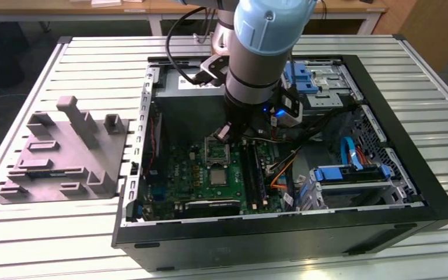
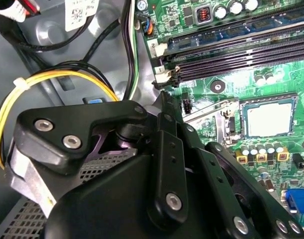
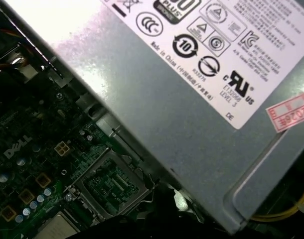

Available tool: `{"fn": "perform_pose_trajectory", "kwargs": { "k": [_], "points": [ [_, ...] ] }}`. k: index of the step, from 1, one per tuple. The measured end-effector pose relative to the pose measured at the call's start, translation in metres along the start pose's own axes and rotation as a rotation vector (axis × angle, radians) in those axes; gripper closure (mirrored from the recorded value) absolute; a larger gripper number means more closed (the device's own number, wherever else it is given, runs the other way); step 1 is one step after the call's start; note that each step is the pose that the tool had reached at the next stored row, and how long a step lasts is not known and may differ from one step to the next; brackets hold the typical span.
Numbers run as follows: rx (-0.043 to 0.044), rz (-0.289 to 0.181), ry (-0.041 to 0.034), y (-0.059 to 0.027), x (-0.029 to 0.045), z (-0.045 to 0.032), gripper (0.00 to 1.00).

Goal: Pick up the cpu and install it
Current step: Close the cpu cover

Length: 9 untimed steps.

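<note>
The arm reaches down into the open computer case, which lies on the slatted table. The claw hovers just above the green motherboard, beside the hinged socket frame. Its fingers are closed, with nothing between them. The cpu appears seated in the socket, silvery top up, apart from the claw; it also shows in the exterior view. The grey power supply stands just beside the socket frame
</note>
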<state>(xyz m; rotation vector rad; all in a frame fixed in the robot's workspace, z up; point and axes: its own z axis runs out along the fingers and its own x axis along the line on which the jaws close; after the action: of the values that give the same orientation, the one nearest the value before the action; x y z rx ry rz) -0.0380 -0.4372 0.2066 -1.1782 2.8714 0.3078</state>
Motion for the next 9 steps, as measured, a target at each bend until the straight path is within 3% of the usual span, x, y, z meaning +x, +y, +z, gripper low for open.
{"fn": "perform_pose_trajectory", "kwargs": {
  "k": [5, 9],
  "points": [
    [-0.0036, -0.036, 0.0077, 0.0001, 0.0001, 0.0001, 0.89],
    [0.0, -0.044, 0.0169, 0.0002, 0.0, -0.0004, 0.89]
  ]
}}
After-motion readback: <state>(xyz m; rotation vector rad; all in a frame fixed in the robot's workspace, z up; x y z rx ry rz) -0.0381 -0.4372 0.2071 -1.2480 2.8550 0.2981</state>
